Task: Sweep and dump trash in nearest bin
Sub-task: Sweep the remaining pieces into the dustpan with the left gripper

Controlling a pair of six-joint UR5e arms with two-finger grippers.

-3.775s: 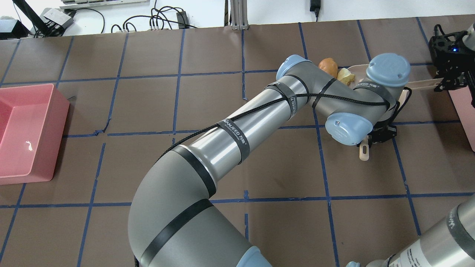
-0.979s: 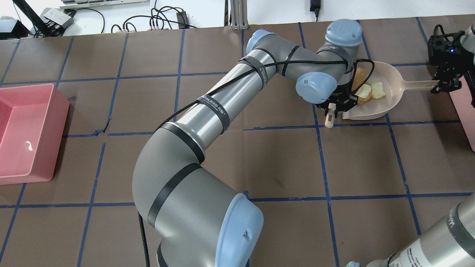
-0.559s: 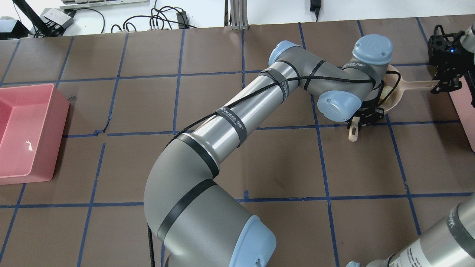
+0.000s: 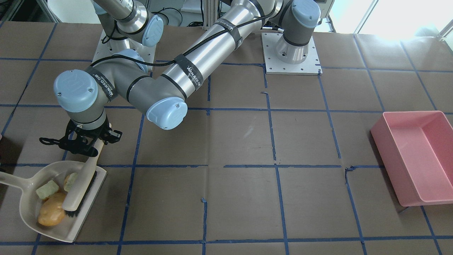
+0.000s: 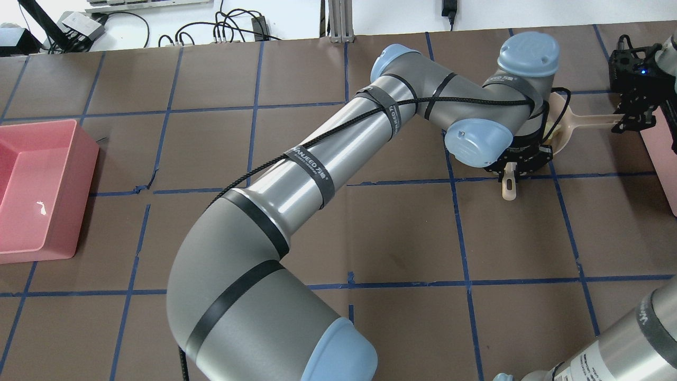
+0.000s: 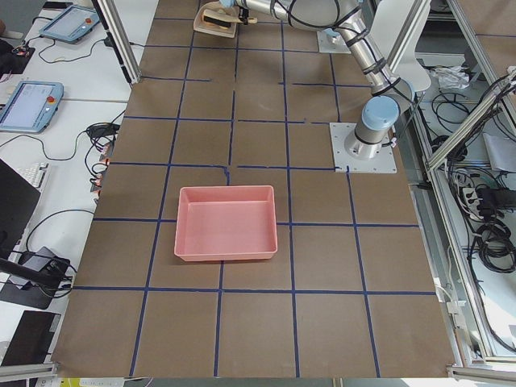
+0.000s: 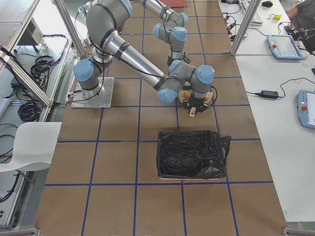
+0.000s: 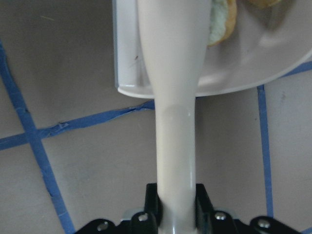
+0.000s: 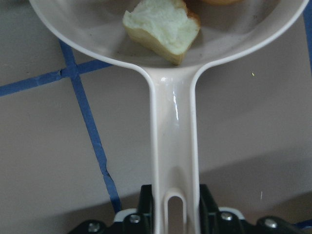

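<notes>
The beige dustpan (image 4: 26, 207) lies flat on the table and holds all the trash: a tan potato-shaped lump (image 4: 51, 213) and two pale cream chunks (image 4: 47, 189) (image 4: 70, 181). My left gripper (image 4: 90, 141) is shut on the handle of a beige hand brush (image 4: 79, 191); its head rests in the pan's mouth, beside the lumps. In the overhead view my left gripper (image 5: 515, 164) covers most of the pan (image 5: 566, 132). My right gripper (image 5: 632, 119) is shut on the dustpan handle (image 9: 173, 146). One chunk (image 9: 163, 29) shows in the right wrist view.
A black bag-lined bin (image 7: 189, 155) stands close beside the dustpan, on my right. A pink bin (image 5: 37, 190) stands far off at the table's left end. My left arm (image 5: 317, 169) stretches across the middle of the table.
The lumps that lay at the pan's mouth are now inside the pan. My left arm swept the brush across the mouth, then swung over the pan. The right gripper has barely moved.
</notes>
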